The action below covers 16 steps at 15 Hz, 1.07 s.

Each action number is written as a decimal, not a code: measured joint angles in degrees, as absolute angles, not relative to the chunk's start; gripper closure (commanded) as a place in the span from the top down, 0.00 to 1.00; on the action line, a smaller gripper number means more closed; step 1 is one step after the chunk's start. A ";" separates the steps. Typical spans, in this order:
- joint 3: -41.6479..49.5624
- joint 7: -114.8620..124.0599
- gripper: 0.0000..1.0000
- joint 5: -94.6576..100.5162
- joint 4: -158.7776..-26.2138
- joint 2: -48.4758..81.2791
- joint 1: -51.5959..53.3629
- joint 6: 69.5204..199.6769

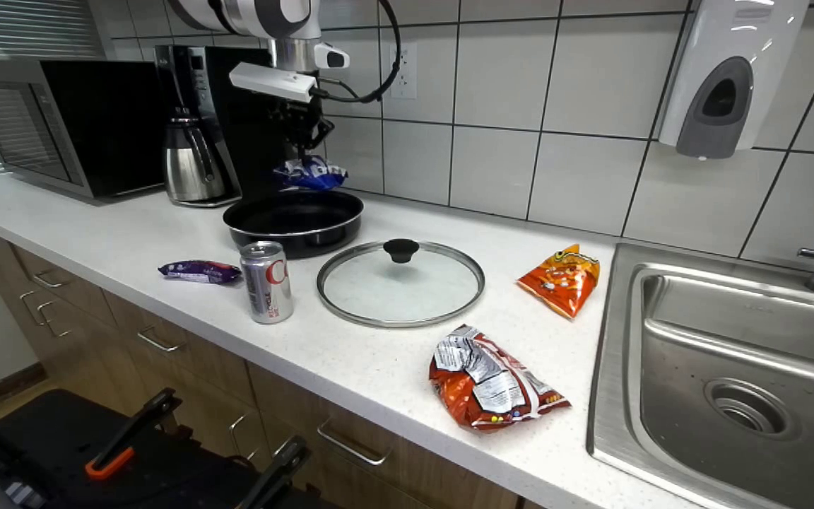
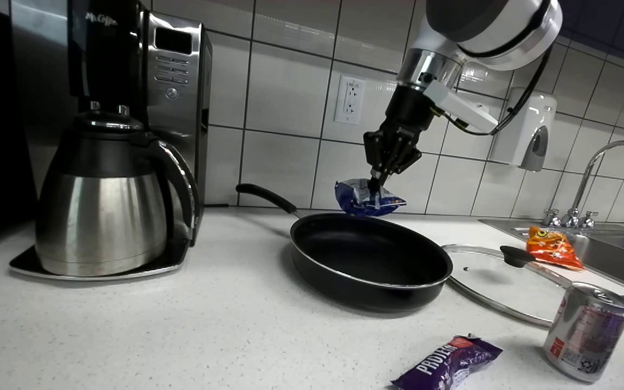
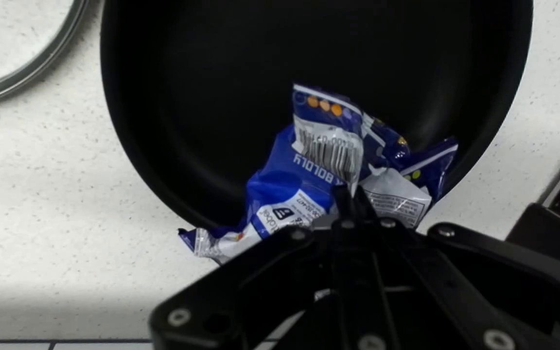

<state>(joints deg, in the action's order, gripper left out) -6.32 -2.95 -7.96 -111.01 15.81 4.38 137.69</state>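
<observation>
My gripper (image 3: 351, 195) is shut on a crumpled blue snack bag (image 3: 287, 170), pinching a fold of its film between the fingertips. White label panels and a barcode show on the bag. It hangs over the wall-side part of a black frying pan (image 3: 187, 97), seen from above in the wrist view. In both exterior views the bag (image 2: 352, 196) appears above the pan's rim, with the gripper (image 2: 375, 187) pointing down over it. The pan (image 2: 355, 295) has a black handle (image 2: 266, 195) reaching toward the coffee maker. No contents show inside the pan.
Beside the pan lies a glass lid (image 1: 393, 290) with a black knob. A silver can (image 1: 268, 283) and a purple protein bar (image 1: 200, 271) sit near the front edge. Orange (image 1: 562, 279) and red (image 1: 492, 382) snack bags lie toward the sink (image 1: 608, 375). A steel carafe (image 2: 101, 222) stands opposite.
</observation>
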 measured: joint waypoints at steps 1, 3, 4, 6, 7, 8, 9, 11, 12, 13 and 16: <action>-6.46 -2.95 0.00 -7.96 -111.02 16.19 4.72 137.69; -6.97 -2.95 0.00 -7.96 -111.01 17.09 5.24 137.69; -7.14 -2.98 0.00 -7.91 -111.00 17.52 5.55 137.69; -7.47 -3.08 0.00 -7.91 -110.98 18.38 6.13 137.69; -7.65 -3.18 0.00 -7.89 -110.97 18.88 6.29 137.69; -7.73 -3.38 0.00 -7.86 -110.94 19.44 6.45 137.69; -7.75 -3.58 0.00 -7.83 -110.90 20.05 6.57 137.69; -7.75 -3.83 0.00 -7.73 -110.62 21.25 6.65 137.69; -7.75 -3.87 0.00 -7.68 -110.44 21.78 6.65 137.69; -7.75 -3.88 0.00 -7.66 -110.19 22.28 6.65 137.69; -7.75 -4.08 0.00 -7.59 -109.21 23.51 6.65 137.69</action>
<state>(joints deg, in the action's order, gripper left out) -7.75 -4.08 -7.59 -109.21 23.51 6.65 137.69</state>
